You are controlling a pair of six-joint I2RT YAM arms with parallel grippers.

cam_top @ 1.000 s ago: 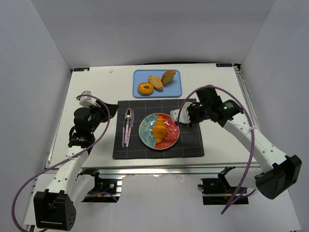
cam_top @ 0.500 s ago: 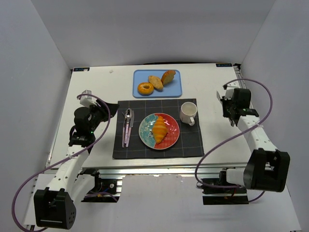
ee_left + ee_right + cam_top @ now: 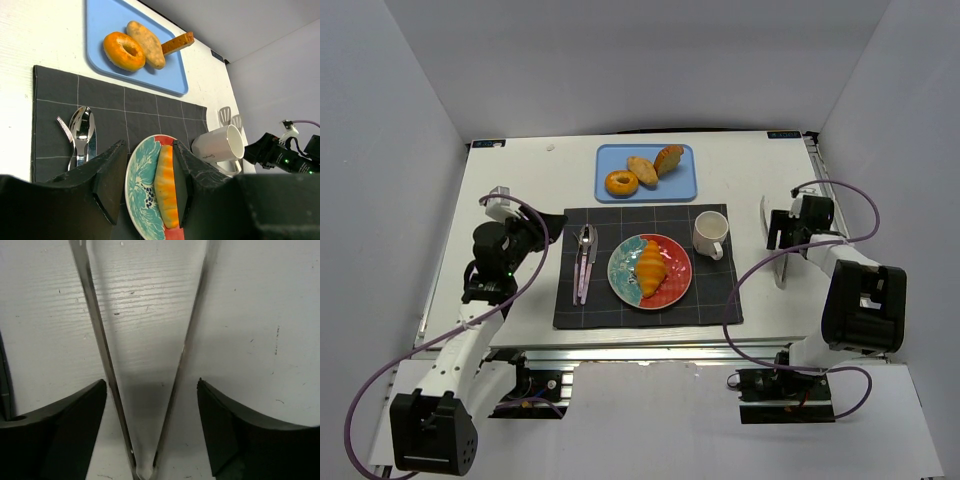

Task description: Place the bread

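Two arms flank a table laid for one. Top view: the bread, a golden croissant, lies lengthwise across the middle of the plate. The plate sits on the dark placemat, between the cutlery and the white mug. Placement therefore appears complete. The blue tray behind the mat holds the donut, the pale roll and a third pastry. The left gripper hangs beside the mat's left edge, well apart from the plate. The right gripper sits low over the metal tongs, which lie on bare table to the right of the mat.

Left wrist view: the left fingers are spread with nothing between them, and they frame the plate and croissant beyond. This pose is probably a standby that keeps the setting in sight.

Right wrist view: the right fingers are released and parted wide, one on each side of the tongs' narrowing legs. The tongs rest flat on the table and neither finger touches them. This straddle comes from setting the tool down.
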